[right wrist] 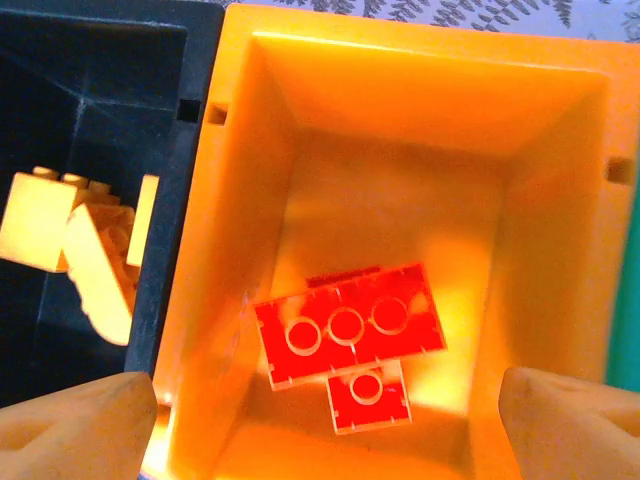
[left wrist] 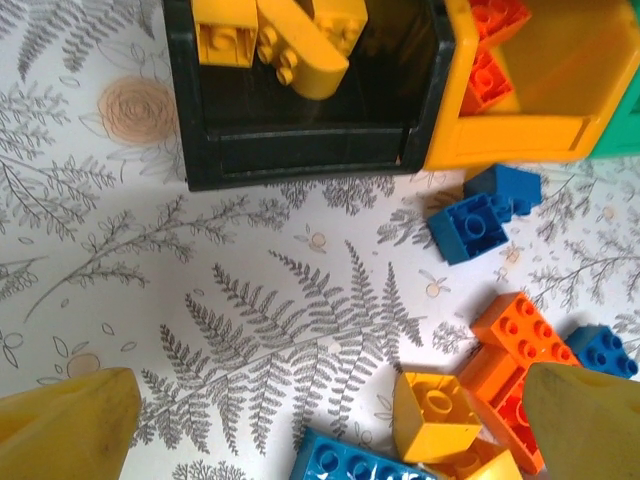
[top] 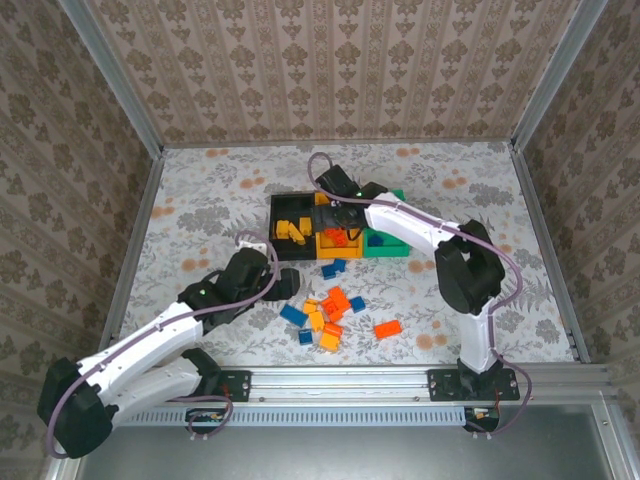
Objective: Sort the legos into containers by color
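One black bin [top: 298,252], one orange bin [top: 350,250] and one green bin [top: 390,250] are sitting joined in a row on the table [top: 200,200]. Yellow bricks [left wrist: 290,40] are lying in the black one, red bricks [right wrist: 350,325] in the orange one. Right hand [right wrist: 322,425] is hovering over the orange bin, fingers apart, gripping nothing. Left hand [left wrist: 320,425] is hanging above the table near the black bin, fingers apart, empty. Loose bricks [top: 328,305], blue, orange and yellow, are lying close by it.

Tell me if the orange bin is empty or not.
Not empty: red bricks lie on the orange bin's floor, seen from the right wrist.
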`<control>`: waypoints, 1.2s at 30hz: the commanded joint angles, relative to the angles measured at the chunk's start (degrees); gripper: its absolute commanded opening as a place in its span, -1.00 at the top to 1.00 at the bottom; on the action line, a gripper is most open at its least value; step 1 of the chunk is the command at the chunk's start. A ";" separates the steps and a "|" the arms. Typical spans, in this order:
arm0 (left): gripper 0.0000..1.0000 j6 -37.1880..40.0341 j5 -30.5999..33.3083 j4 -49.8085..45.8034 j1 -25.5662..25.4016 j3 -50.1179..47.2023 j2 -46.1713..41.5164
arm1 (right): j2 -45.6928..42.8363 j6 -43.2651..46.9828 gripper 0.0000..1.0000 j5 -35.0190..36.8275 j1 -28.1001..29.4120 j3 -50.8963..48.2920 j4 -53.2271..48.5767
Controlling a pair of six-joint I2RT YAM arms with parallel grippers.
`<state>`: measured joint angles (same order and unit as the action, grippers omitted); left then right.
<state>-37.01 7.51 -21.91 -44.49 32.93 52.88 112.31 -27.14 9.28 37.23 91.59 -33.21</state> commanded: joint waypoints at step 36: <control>-0.51 11.96 11.31 16.09 -12.03 19.28 42.65 | -42.68 -6.13 -0.82 2.67 -2.60 -39.65 7.95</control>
<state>-27.18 15.44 -9.28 -56.55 50.89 94.26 71.99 -33.01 10.59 35.07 52.75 -25.67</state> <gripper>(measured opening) 0.759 0.907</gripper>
